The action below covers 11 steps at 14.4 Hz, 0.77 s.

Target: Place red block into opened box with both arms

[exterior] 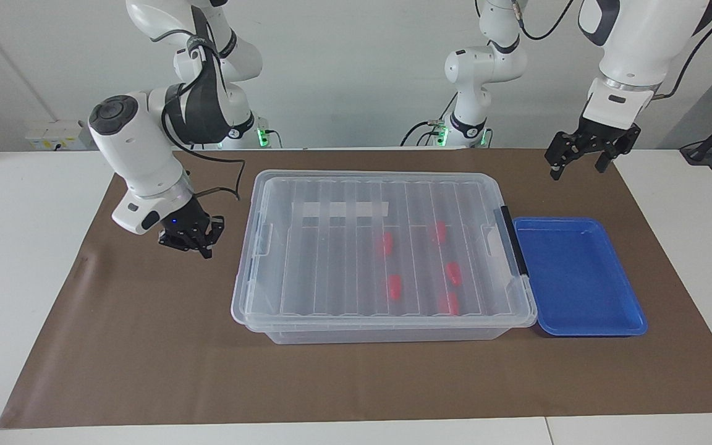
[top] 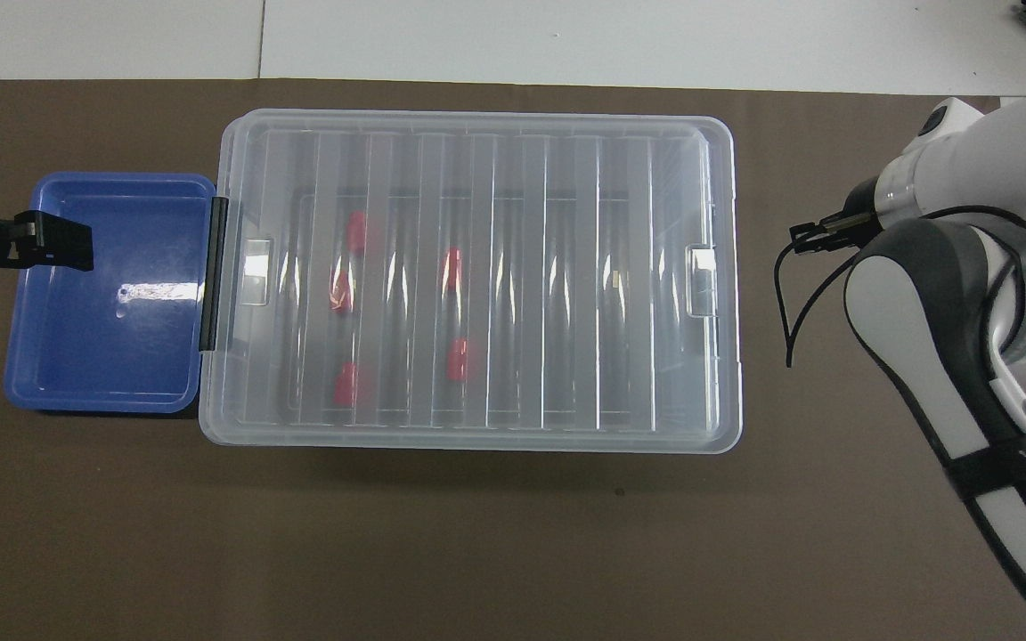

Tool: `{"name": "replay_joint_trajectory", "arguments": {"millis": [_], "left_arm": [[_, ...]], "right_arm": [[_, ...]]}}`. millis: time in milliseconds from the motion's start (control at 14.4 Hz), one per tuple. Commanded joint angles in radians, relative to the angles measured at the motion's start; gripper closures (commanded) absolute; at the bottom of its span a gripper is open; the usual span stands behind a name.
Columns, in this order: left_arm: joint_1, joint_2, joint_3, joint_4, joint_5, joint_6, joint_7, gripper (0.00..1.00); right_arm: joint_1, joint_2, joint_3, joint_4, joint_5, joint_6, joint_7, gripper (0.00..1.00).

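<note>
The box [exterior: 381, 322] is a large clear bin in the middle of the brown mat, with its ribbed lid [exterior: 343, 247] lying flat and closed on it. Several red blocks [exterior: 395, 287] lie inside, seen through the lid, toward the left arm's end. My right gripper [exterior: 190, 242] hangs low over the mat beside the box's end handle, a short gap away and touching nothing. My left gripper [exterior: 577, 167] hangs open and empty in the air, above the mat by the blue tray.
A shallow blue tray [exterior: 578, 278] lies empty against the box's black latch [exterior: 512, 241] at the left arm's end. Bare brown mat [exterior: 356, 383] surrounds the box, and white table lies past the mat's edges.
</note>
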Motion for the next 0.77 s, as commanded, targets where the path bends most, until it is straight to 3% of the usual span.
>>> {"name": "replay_joint_trajectory", "arguments": {"millis": [0,209,488,697], "left_arm": [[-0.035,-0.012,0.034,-0.004,-0.015,0.002,0.017,0.00],[-0.081,-0.015,0.086,-0.002,-0.015,0.002,0.017,0.00],[-0.078,-0.013,0.084,-0.002,-0.015,0.002,0.017,0.00],[-0.079,-0.013,0.088,-0.002,-0.017,0.001,0.017,0.00]], "right_arm": [[-0.038,-0.063,0.007,0.005,-0.040,-0.066,0.030,0.00],[-0.039,-0.132,0.007,0.009,-0.113,-0.135,0.169,0.00],[-0.041,-0.152,0.007,0.147,-0.104,-0.388,0.294,0.00],[-0.041,-0.208,0.010,0.154,-0.101,-0.478,0.376,0.00]]}}
